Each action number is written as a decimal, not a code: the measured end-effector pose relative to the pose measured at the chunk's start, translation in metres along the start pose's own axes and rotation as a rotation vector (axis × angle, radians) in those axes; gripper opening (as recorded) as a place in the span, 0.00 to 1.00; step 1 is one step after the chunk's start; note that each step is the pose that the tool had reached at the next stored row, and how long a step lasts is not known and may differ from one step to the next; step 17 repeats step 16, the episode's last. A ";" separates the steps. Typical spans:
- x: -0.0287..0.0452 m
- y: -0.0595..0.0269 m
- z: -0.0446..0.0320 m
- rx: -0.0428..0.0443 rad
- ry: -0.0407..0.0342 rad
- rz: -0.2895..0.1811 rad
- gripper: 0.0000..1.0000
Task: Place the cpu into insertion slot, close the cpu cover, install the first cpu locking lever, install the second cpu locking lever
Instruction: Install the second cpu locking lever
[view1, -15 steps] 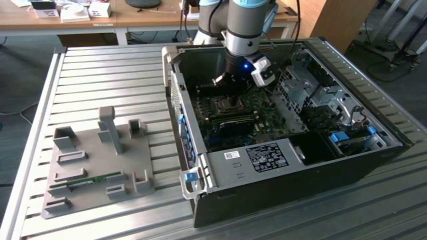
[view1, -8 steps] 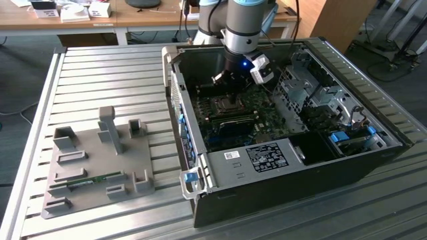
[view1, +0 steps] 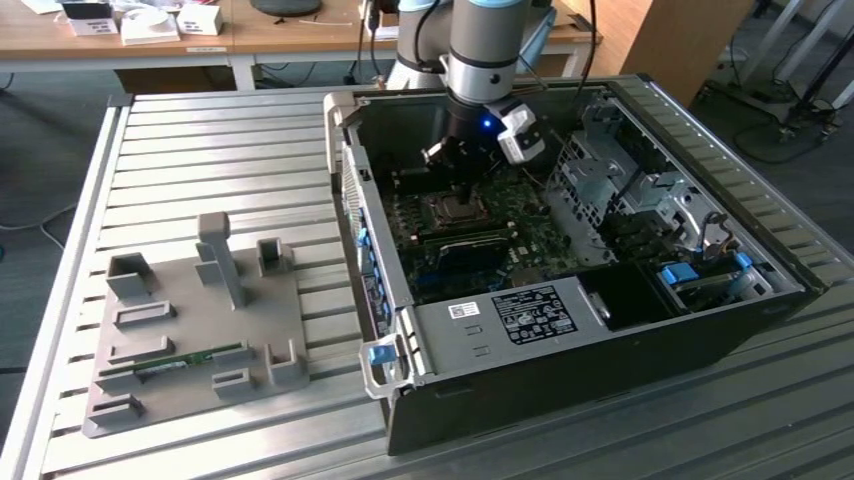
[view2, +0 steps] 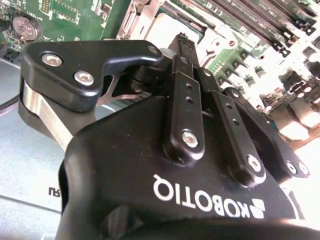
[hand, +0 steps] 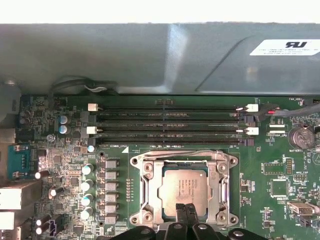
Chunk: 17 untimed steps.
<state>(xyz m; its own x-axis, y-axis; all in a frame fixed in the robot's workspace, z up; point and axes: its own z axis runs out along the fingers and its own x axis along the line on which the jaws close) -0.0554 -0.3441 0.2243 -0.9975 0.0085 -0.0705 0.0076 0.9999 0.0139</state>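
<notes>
1. The cpu (hand: 184, 189) lies flat in the insertion slot (hand: 150, 197), its pale silver face up, in the first wrist view. A corner of it (view2: 167, 30) shows past the fingers in the second wrist view.
2. The cpu cover (hand: 215, 187) frames the chip as a silver plate with a cut-out centre and appears to lie down over the socket.
3. The gripper (hand: 187, 212) stands at the chip's near edge in the first wrist view, its two black fingertips pressed together with no gap between them; whether they touch the chip cannot be told. In the second wrist view the fingers (view2: 182, 100) run side by side towards the socket (view2: 150, 20).
4. Long black memory slots (hand: 167, 122) lie just beside the socket on the green circuit board (hand: 270, 200).
5. In the exterior view the arm (view1: 483, 50) reaches down into the open computer case (view1: 561, 330), which rests on a slatted metal table (view1: 200, 140).
6. At the exterior view's left, well apart from the case, sits a grey fixture tray (view1: 174, 330).
</notes>
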 end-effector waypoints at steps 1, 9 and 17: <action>0.0000 0.0001 -0.0007 -0.0001 -0.0001 0.000 0.11; -0.0020 0.0003 -0.0032 -0.0002 -0.0002 0.000 0.11; -0.0037 0.0003 -0.0031 -0.0002 -0.0001 0.000 0.11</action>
